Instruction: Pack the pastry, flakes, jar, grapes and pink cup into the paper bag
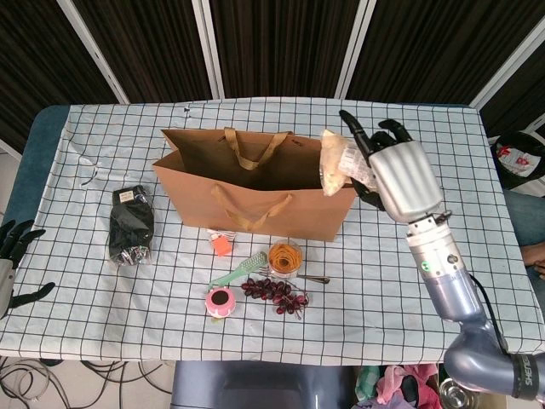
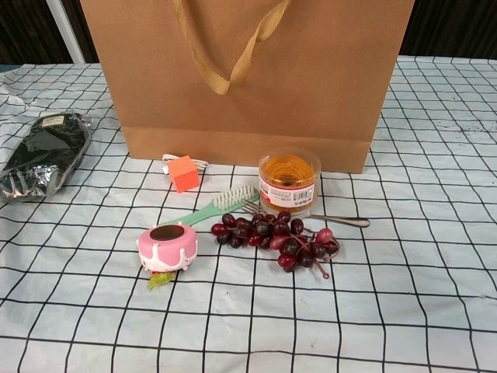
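Observation:
My right hand (image 1: 395, 175) grips a clear bag of pale flakes (image 1: 334, 167) in the air over the right end of the open brown paper bag (image 1: 189, 198). In front of the paper bag stand the orange jar (image 1: 284, 257), the dark red grapes (image 1: 276, 292) and the pink cup (image 1: 220, 302). A dark foil packet (image 1: 132, 225) lies left of the bag. The chest view shows the jar (image 2: 289, 182), grapes (image 2: 276, 237), pink cup (image 2: 166, 247), packet (image 2: 42, 155) and bag wall (image 2: 326, 85), but neither hand. My left hand (image 1: 12, 266) hangs empty with fingers spread at the table's front left edge.
A green brush (image 1: 241, 270), an orange cube (image 1: 221, 246) with a white cord and a metal fork (image 1: 314, 279) lie among the items in front of the bag. The checked cloth runs to the table's front edge just past the pink cup.

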{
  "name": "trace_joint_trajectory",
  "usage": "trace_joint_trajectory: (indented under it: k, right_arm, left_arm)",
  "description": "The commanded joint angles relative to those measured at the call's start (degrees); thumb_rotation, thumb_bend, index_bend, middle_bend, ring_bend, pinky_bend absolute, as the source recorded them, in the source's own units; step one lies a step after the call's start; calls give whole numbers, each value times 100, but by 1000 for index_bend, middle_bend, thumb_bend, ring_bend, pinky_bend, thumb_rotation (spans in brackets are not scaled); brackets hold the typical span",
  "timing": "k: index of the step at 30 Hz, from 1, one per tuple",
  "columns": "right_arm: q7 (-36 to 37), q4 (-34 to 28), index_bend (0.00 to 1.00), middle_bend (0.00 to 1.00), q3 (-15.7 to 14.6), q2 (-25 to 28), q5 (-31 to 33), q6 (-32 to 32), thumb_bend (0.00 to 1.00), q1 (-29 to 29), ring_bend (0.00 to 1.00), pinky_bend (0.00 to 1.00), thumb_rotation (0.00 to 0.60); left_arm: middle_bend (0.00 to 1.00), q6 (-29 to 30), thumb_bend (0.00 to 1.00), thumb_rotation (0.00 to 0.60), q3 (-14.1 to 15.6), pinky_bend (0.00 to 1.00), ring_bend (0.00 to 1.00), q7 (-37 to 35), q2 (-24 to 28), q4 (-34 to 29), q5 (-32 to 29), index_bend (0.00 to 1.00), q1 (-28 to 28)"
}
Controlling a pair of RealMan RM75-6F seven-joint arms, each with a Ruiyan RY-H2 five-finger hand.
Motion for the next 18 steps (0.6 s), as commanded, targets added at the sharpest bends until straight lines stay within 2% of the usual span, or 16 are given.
trace_joint_trajectory:
  k: [1, 8, 12, 17, 18]
  right_arm:
    - [-333, 400, 34, 576, 116, -261, 673, -557, 458, 758, 402, 222, 600]
    - [-572, 891, 28, 576, 16, -793, 1345, -771, 452, 1577, 402, 222, 600]
    - [-715, 1023, 13, 545, -98, -945, 1593, -873, 409, 1844, 392, 222, 600]
    - [-894, 1003, 0, 257, -314, -998, 1928, -923, 287, 2069, 279, 222, 600]
    - [-919, 996, 0, 226, -346, -989, 1970, -942, 277, 2094, 267, 222, 600]
  left_arm:
    - [91, -15, 33, 600, 7, 105, 18, 15, -5, -3, 8, 201, -3]
    - [90, -33, 33, 600, -11, 105, 17, -13, 7, 12, -24, 201, -2]
    - [90, -3, 33, 600, -15, 105, 17, -47, 30, 5, -18, 201, 16]
    - [90, 109, 33, 600, -24, 105, 18, -127, 69, -5, 22, 201, 67]
    - [90, 118, 33, 600, -25, 105, 18, -137, 73, -5, 25, 201, 72]
